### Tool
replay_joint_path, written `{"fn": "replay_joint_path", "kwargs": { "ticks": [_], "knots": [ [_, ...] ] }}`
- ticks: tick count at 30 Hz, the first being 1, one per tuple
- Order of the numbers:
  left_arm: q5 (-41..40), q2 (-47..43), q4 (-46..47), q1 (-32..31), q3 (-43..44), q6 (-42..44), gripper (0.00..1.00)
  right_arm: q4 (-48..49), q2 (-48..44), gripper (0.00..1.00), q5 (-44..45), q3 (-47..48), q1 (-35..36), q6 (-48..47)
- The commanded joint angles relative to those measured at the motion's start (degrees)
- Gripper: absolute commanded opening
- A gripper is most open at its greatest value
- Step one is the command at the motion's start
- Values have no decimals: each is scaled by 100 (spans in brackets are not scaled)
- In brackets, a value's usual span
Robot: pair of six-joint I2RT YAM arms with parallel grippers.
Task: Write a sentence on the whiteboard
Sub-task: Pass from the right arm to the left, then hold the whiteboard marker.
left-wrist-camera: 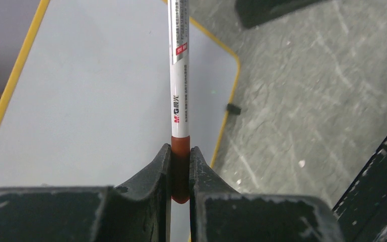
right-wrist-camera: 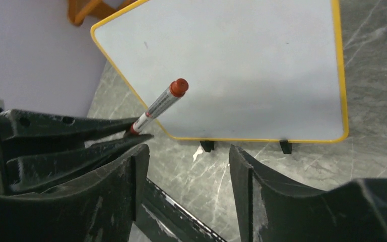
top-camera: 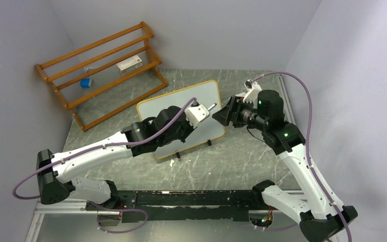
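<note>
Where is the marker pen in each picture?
Top external: the marker pen sticks out of the left gripper, near the middle, in front of the whiteboard.
Left wrist: marker pen down the middle, rising from the jaws past the top edge.
Right wrist: marker pen left of centre, slanting, red end up.
Shared landmark: the yellow-framed whiteboard behind it.

Top camera looked down on the table (top-camera: 232, 161) from afar; 2 wrist cameras sat close; all 3 showed the whiteboard (top-camera: 167, 102).

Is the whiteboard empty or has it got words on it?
Empty: the whiteboard is plain white in both wrist views, with no words on it.
</note>
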Motion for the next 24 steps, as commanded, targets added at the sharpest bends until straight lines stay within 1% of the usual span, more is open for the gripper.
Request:
{"fn": "replay_joint_path", "kwargs": {
  "ticks": [1,4,8,16,19,24],
  "knots": [
    [111,-429,-507,141,-287,792,5,-836,229,65,-896,588,-73,-715],
    [323,-715,-541,178,-456,1145,5,-883,387,67,-1288,782,-123,-732],
    [528,-867,-660,182,-484,1587,5,-953,635,68,-1738,980,-276,-577],
    [915,-947,-573,183,-516,2145,5,-720,956,67,-2758,799,-319,-529],
    [1072,-862,-609,183,-392,2347,5,-741,1083,64,-3032,783,-315,-599],
    [1394,-670,-747,166,-214,2849,5,-809,1166,59,-3214,780,-315,-757]
  ]
}}
